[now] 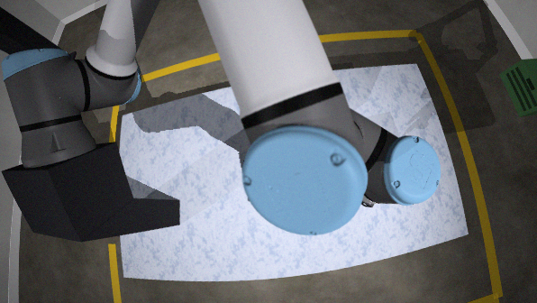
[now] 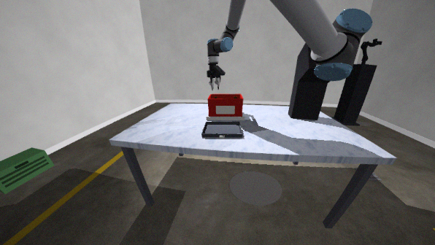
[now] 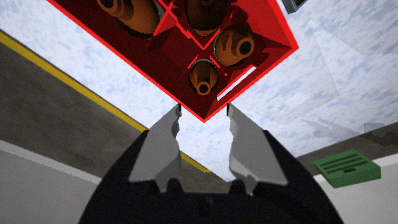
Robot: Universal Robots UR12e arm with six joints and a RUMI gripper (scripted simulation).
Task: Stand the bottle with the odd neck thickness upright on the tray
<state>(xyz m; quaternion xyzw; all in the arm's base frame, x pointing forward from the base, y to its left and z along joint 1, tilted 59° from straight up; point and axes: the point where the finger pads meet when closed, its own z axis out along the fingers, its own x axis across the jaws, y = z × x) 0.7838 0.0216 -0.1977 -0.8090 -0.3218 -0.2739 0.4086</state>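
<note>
A red crate [image 2: 236, 107] [image 3: 275, 20] stands on the table; the arm hides it in the top view. In the wrist view several brown bottles are inside: one [image 3: 203, 80] in the nearest corner, one [image 3: 235, 47] right of it, one [image 3: 205, 17] behind and one [image 3: 137, 17] at the upper left. Neck differences cannot be told. A dark shallow tray [image 2: 223, 134] lies on the camera side of the crate in the exterior view; no bottle stands on it. My gripper [image 2: 215, 88] [image 3: 203, 104] is partly open and empty, above the crate's left end in the exterior view.
The white-blue table [image 1: 189, 252] [image 2: 164, 127] carries the crate and tray. The large arm link [image 1: 275, 54] covers the table's middle in the top view. A dark pedestal [image 1: 90, 203] [image 2: 310, 98] stands at the table's side. A green box [image 1: 523, 87] [image 2: 25, 169] [image 3: 349, 169] is off the table.
</note>
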